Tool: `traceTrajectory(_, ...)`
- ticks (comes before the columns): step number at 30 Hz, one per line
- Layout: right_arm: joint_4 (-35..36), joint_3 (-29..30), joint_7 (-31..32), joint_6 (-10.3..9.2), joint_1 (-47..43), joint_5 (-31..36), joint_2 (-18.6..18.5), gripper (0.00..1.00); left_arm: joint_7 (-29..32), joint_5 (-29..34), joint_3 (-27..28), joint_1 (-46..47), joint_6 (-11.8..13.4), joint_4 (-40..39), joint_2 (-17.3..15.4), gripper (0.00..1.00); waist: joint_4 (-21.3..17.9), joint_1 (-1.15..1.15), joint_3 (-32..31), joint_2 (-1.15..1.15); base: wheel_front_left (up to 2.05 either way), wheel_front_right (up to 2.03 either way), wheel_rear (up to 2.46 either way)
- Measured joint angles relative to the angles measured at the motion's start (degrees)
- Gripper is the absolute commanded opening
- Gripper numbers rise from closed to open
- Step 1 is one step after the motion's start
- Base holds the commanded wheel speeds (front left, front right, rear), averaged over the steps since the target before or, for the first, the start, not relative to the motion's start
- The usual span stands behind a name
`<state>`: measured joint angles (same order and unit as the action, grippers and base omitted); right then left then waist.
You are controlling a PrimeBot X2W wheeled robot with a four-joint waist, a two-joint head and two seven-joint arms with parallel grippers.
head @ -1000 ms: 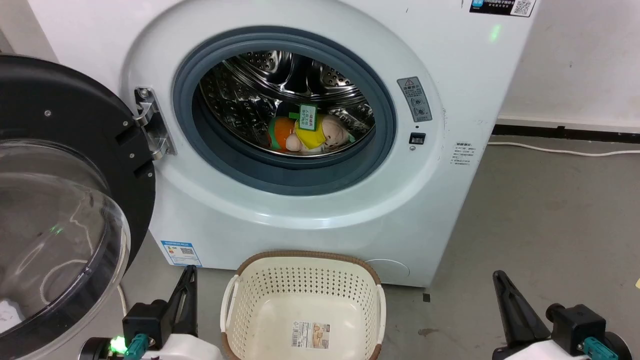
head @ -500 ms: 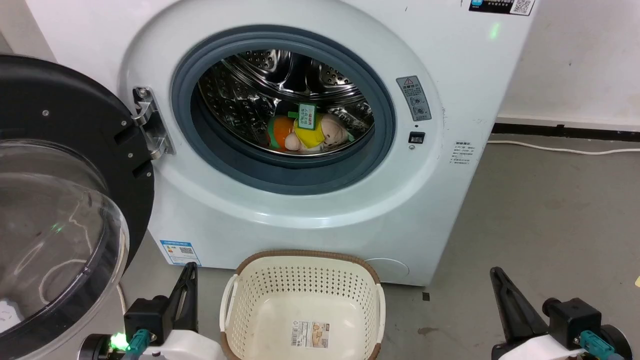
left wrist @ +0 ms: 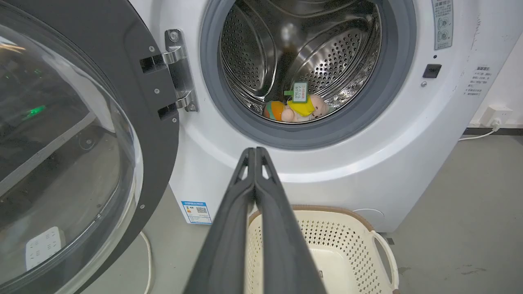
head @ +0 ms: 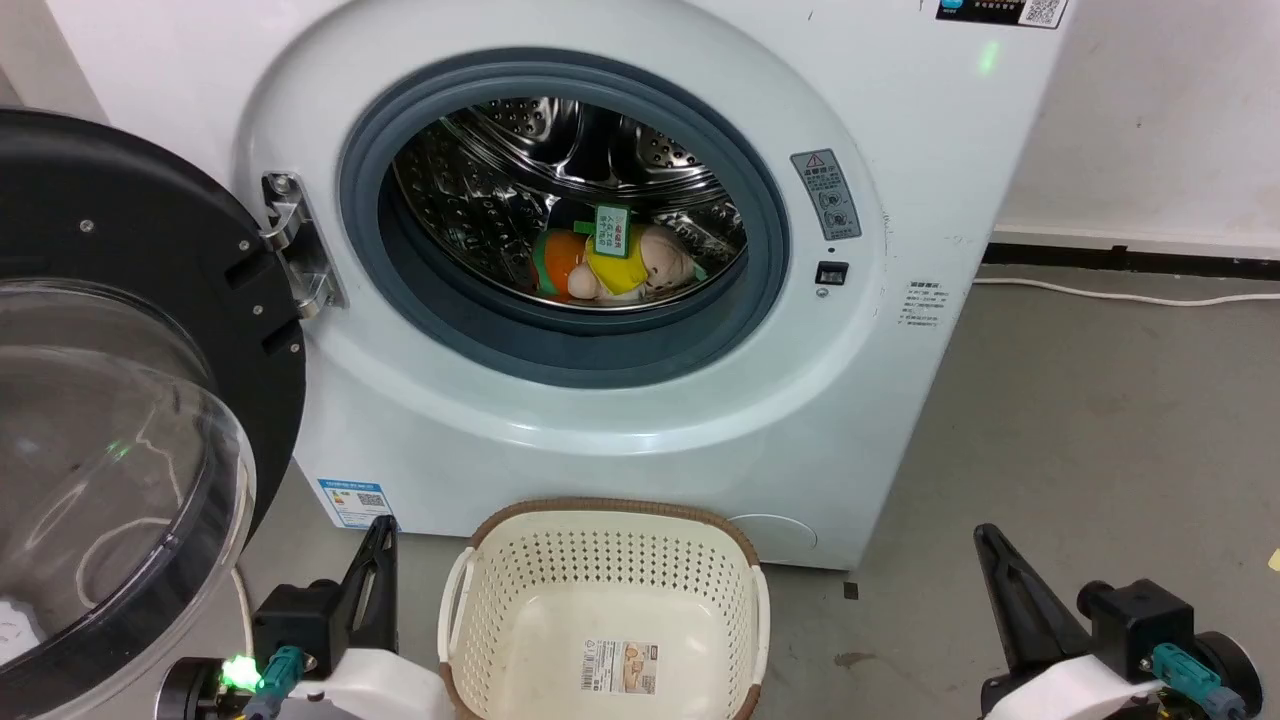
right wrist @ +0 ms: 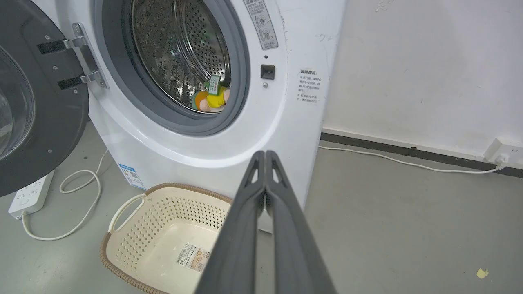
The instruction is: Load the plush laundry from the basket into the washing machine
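Note:
The plush laundry, a doll with pink head, yellow clothing, orange body and green tag, lies inside the steel drum of the washing machine; it also shows as the plush and the plush. The cream basket stands on the floor below the opening, holding nothing but its label sticker. My left gripper is shut at the basket's left, its fingers pressed together. At the lower right, my right gripper is shut too, with its fingers touching and holding nothing.
The round glass door hangs wide open at the left on its metal hinge. A white power strip and cable lie on the grey floor under the door. Another white cable runs along the wall at right.
The whole head view has drifted slightly, so the camera moved. The right gripper sits a little higher and further left in the picture. The doll and basket stay put.

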<state>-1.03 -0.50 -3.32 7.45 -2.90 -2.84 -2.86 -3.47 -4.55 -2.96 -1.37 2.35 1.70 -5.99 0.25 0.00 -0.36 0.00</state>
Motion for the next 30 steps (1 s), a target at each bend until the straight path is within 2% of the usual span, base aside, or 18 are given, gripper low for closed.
traceTrajectory(30, 0.7, 0.3, 3.2, 0.0, 2.2, 2.4, 0.0, 0.0, 3.4, 4.4, 2.7, 0.5, -2.1, -1.4, 3.1, 0.0, -0.3, 0.0, 0.4, 0.0, 0.0, 0.0, 0.0)
